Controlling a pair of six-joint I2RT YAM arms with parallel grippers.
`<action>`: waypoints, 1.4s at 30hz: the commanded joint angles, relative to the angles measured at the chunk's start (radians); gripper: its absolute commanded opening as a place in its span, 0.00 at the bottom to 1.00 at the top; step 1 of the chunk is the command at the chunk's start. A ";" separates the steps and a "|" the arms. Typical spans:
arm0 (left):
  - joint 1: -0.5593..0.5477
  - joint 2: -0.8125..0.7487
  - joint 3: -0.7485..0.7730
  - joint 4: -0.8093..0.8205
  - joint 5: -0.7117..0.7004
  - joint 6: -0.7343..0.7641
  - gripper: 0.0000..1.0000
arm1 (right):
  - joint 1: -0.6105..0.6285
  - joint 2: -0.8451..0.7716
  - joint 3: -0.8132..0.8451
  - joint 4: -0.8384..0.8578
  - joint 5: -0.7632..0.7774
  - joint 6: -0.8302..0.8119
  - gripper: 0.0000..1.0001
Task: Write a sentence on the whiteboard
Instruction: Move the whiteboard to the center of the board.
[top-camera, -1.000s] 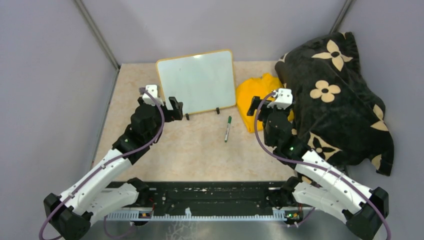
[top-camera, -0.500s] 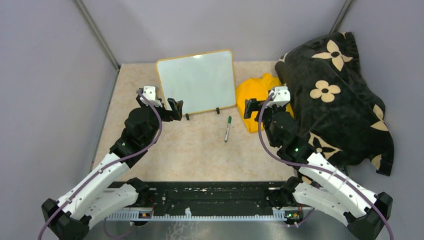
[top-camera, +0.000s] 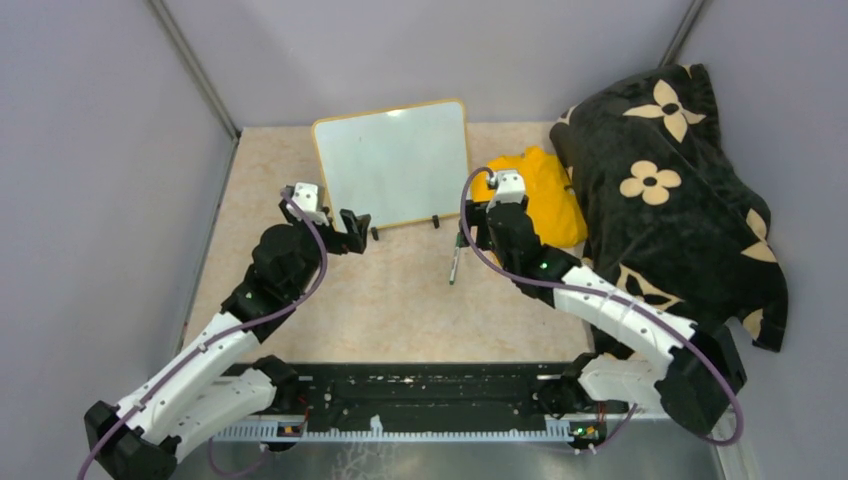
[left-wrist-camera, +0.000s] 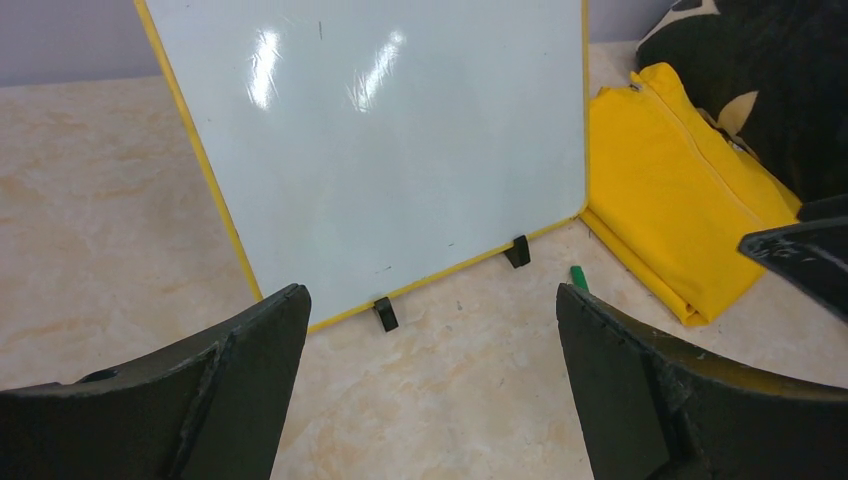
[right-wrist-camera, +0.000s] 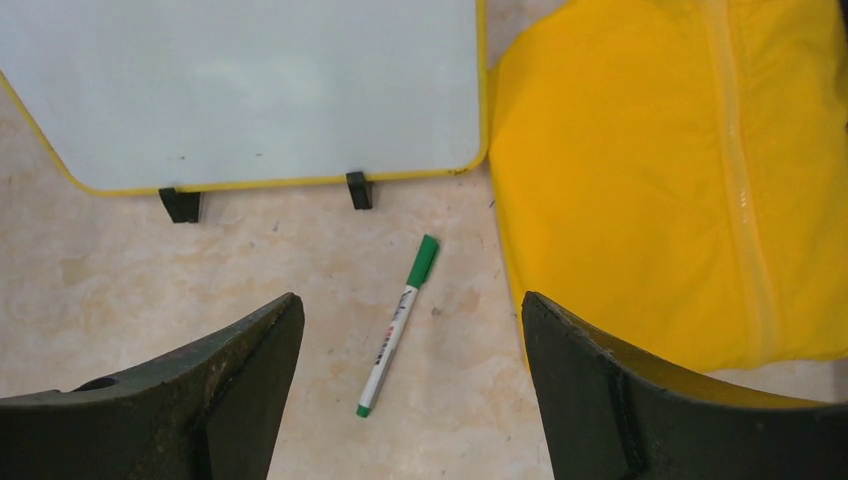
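Note:
The whiteboard (top-camera: 393, 165) stands tilted on two black feet at the back of the table, and its white face is blank. No green sentence shows on it in any view (left-wrist-camera: 380, 140) (right-wrist-camera: 250, 90). A green-capped marker (top-camera: 455, 258) lies on the table in front of the board's right foot. My right gripper (top-camera: 478, 226) is open and empty, hovering above the marker (right-wrist-camera: 397, 325), which lies between its fingers in the right wrist view. My left gripper (top-camera: 352, 230) is open and empty in front of the board's lower left corner, its fingers (left-wrist-camera: 250, 350) apart.
A folded yellow cloth (top-camera: 545, 190) lies right of the board, close to the marker. A black blanket with cream flowers (top-camera: 670, 190) is heaped at the right side. Grey walls close in the table at the left, back and right.
My right arm has swung left, from over the yellow cloth to above the marker. My left gripper has hardly moved. The board and marker have not moved.

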 joint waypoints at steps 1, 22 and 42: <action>-0.003 -0.032 -0.007 0.033 0.015 0.008 0.99 | -0.037 0.087 0.057 0.050 -0.070 0.103 0.78; -0.004 -0.048 -0.009 0.026 0.023 -0.003 0.99 | -0.081 0.546 0.152 0.261 -0.239 0.072 0.68; -0.004 -0.037 -0.010 0.034 0.031 0.000 0.99 | -0.080 0.826 0.355 0.272 -0.236 0.011 0.60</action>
